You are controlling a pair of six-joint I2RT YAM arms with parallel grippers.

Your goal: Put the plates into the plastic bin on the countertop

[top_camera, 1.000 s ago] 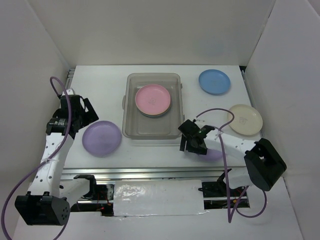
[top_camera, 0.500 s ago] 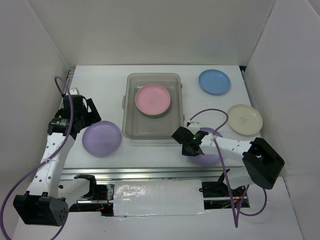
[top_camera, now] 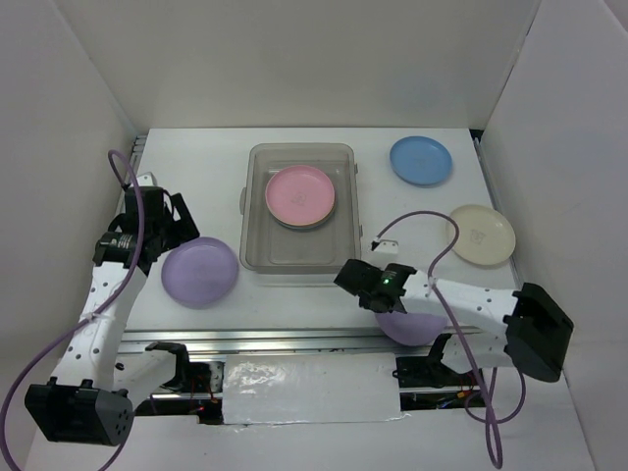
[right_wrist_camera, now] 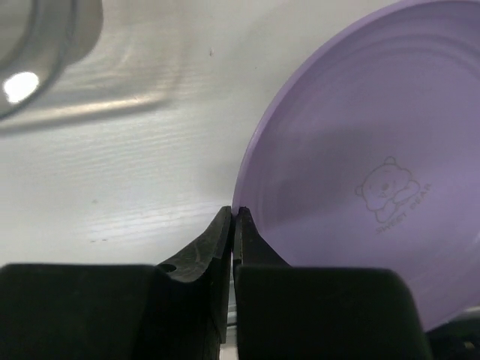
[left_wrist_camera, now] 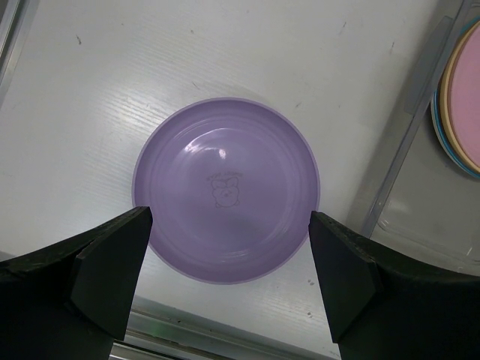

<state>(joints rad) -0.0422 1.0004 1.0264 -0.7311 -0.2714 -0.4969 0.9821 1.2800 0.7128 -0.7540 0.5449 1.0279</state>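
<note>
gripper on right (right_wrist_camera: pixel 234 215) has pinched lavender plate (right_wrist_camera: pixel 360 150) by its edge.

We see a lavender round plastic plate (left_wrist_camera: pixel 226 191), smooth and semi-glossy, catching soft highlights; the second lavender plastic plate (right_wrist_camera: pixel 360 187) has the same sheen. The white flat countertop (left_wrist_camera: pixel 82 82) looks satin and finely streaked. The clear rectangular plastic bin (top_camera: pixel 294 253) is shiny, and the front metal rail (top_camera: pixel 275 340) looks dull silver.

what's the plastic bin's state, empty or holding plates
Holding plates: a pink plate lies inside the plastic bin, stacked on other plates whose orange and blue rims show in the left wrist view.
</note>
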